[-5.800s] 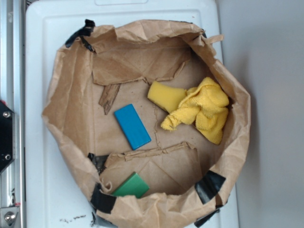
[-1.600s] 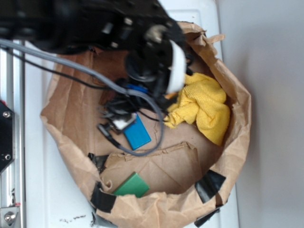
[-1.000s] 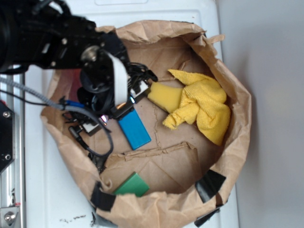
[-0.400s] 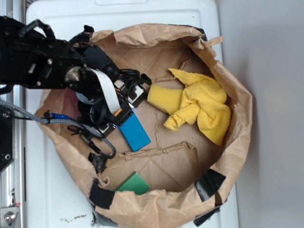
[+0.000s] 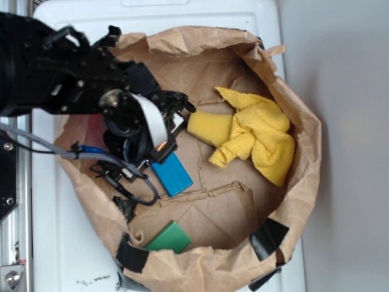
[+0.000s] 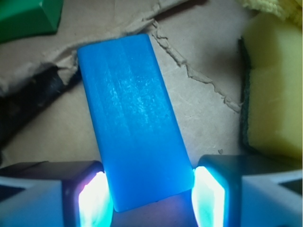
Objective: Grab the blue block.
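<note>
Exterior view: a crumpled brown paper bag point(image 5: 292, 121), rolled down into a shallow basin on a white tray point(image 5: 61, 243), is seen holding everything, and its raised walls leave only a descent from above as a way in, which is judged to be why the black arm point(image 5: 55, 73) is brought over the rim and angled down. Beyond the fingers, well apart on the far side of the bag, a yellow cloth point(image 5: 264, 140) is heaped against a yellow sponge point(image 5: 209, 125); in the wrist view the sponge point(image 6: 274, 109) is found off to the right finger's side, near but not touching. The blue block point(image 5: 173, 173) is laid flat on the bag floor, and in the wrist view the blue block point(image 6: 135, 118) is shown running lengthwise away from the camera with its near end set between the two fingers. The gripper point(image 6: 151, 198) is closed across the narrow width of the slab, the left finger point(image 6: 94, 198) and the right pad seen pressed to its two long edges and lit blue by it; the short span is judged to be chosen because the long one would not fit between them. Whether the slab is lifted off the paper cannot be told. A green block point(image 6: 28, 19) is seen past the left finger, well apart at the bag's edge, clear of the grasp.
</note>
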